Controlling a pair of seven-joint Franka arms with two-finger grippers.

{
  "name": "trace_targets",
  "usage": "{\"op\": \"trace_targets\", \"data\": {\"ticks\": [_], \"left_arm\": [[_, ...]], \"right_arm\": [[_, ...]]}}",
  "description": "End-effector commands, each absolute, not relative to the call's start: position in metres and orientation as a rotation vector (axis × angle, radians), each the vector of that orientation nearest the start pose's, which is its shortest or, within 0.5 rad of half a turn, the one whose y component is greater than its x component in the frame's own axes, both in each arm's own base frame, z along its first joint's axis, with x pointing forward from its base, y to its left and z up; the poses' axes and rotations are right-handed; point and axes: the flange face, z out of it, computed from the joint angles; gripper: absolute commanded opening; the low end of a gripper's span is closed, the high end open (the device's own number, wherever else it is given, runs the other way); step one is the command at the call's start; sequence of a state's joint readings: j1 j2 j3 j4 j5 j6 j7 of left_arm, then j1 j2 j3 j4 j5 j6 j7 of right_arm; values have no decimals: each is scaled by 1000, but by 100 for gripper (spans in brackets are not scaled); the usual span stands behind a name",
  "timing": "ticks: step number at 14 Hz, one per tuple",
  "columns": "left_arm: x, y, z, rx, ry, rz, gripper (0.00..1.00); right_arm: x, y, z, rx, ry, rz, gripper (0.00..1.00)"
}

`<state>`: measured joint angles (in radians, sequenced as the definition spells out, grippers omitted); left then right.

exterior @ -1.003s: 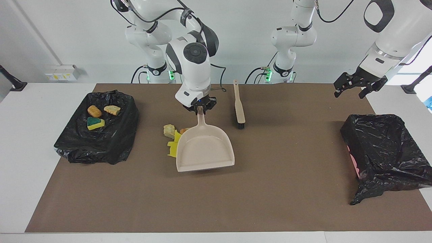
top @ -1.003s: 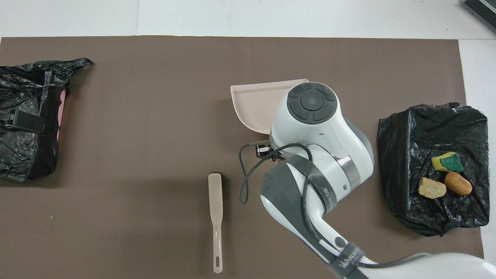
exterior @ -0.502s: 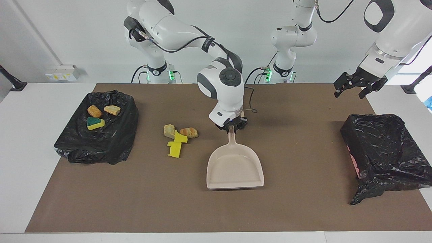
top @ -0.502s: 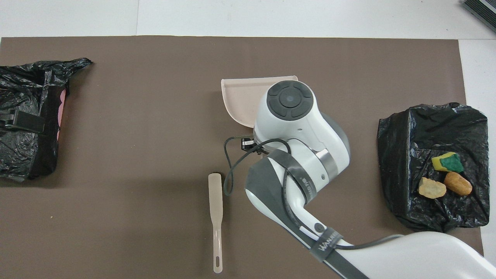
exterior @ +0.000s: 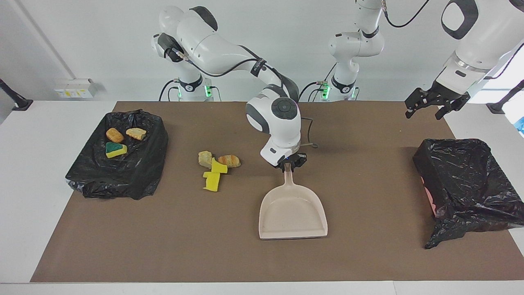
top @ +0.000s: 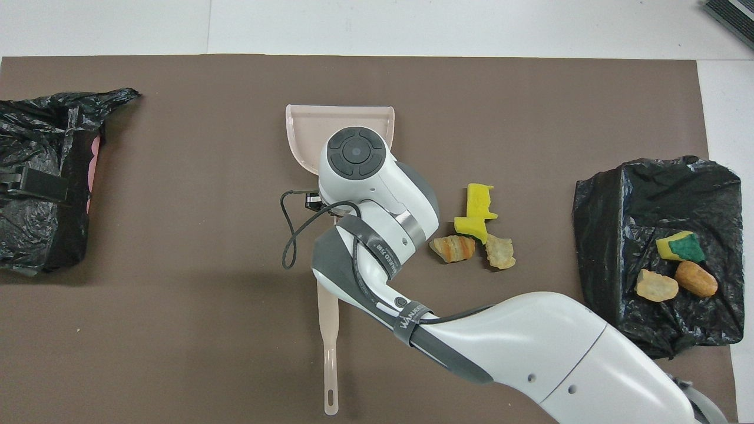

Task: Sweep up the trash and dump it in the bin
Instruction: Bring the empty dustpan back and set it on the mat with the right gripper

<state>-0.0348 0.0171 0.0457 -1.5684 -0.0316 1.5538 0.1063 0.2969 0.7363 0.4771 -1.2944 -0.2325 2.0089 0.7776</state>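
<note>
Brown matting [exterior: 163, 246] covered the table, and 2 black-bagged bins sat on it. The bin at the right arm's end [exterior: 118, 157] [top: 654, 194] held 3 scraps: a green-topped yellow sponge piece [exterior: 116, 150] [top: 681, 245], an orange lump [exterior: 114, 135] [top: 696, 278] and a tan lump [exterior: 136, 133] [top: 656, 286]. The bin at the left arm's end [exterior: 470, 180] [top: 41, 182] showed nothing inside.

Next in size, the beige dustpan [exterior: 293, 212] [top: 306, 126] lay about mid-table with its open mouth pointing away from the robots. The right gripper [exterior: 290, 162] was closed on the end of the dustpan's handle. The beige brush [top: 328, 347] lay on the mat nearer to the robots than the dustpan, its head hidden under the right arm in the overhead view.

The left gripper [exterior: 430, 105] hung in the air with its fingers spread, above the edge of the mat at the left arm's end; that arm waited.

Smallest, 4 pieces of trash lay loose on the mat between the dustpan and the bin at the right arm's end, clear of the pan: 2 yellow sponge pieces [exterior: 213, 179] [top: 477, 209] touching each other, a pale tan lump [exterior: 205, 158] [top: 500, 252] and an orange-striped lump [exterior: 229, 160] [top: 452, 247] just beside them.
</note>
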Motion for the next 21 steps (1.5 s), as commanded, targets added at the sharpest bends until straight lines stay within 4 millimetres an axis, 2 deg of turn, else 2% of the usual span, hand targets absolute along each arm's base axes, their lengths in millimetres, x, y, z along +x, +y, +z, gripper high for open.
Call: {"op": "trace_targets", "data": {"ticks": [1, 2, 3, 5, 7, 9, 11, 13, 15, 17, 18, 19, 21], "left_arm": [[559, 3, 617, -3151, 133, 67, 100], [559, 3, 617, -3151, 136, 67, 100], [559, 3, 617, -3151, 133, 67, 100], [559, 3, 617, -3151, 136, 67, 100], [559, 3, 617, -3151, 133, 67, 100], [559, 3, 617, -3151, 136, 67, 100], [559, 3, 617, -3151, 136, 67, 100], [559, 3, 617, -3151, 136, 67, 100], [559, 3, 617, -3151, 136, 67, 100], [559, 3, 617, -3151, 136, 67, 100], [559, 3, 617, -3151, 136, 67, 100], [559, 3, 617, -3151, 136, 67, 100], [559, 3, 618, -3151, 136, 64, 100]], "right_arm": [[597, 447, 353, -3040, 62, 0, 100], [596, 445, 364, -3045, 57, -18, 100], [599, 438, 382, -3035, 71, -49, 100], [583, 433, 418, -3061, 42, -62, 100], [571, 409, 449, -3112, 55, -26, 100], [548, 401, 484, -3110, 16, 65, 100], [507, 407, 501, -3140, 8, 89, 100], [460, 407, 492, -3161, 15, 155, 100], [414, 418, 480, -3114, 10, 171, 100], [388, 417, 459, -3065, 47, 164, 100], [365, 432, 440, -3073, -11, 181, 100], [350, 445, 416, -3065, -17, 184, 100], [320, 464, 383, -3053, -24, 179, 100]]}}
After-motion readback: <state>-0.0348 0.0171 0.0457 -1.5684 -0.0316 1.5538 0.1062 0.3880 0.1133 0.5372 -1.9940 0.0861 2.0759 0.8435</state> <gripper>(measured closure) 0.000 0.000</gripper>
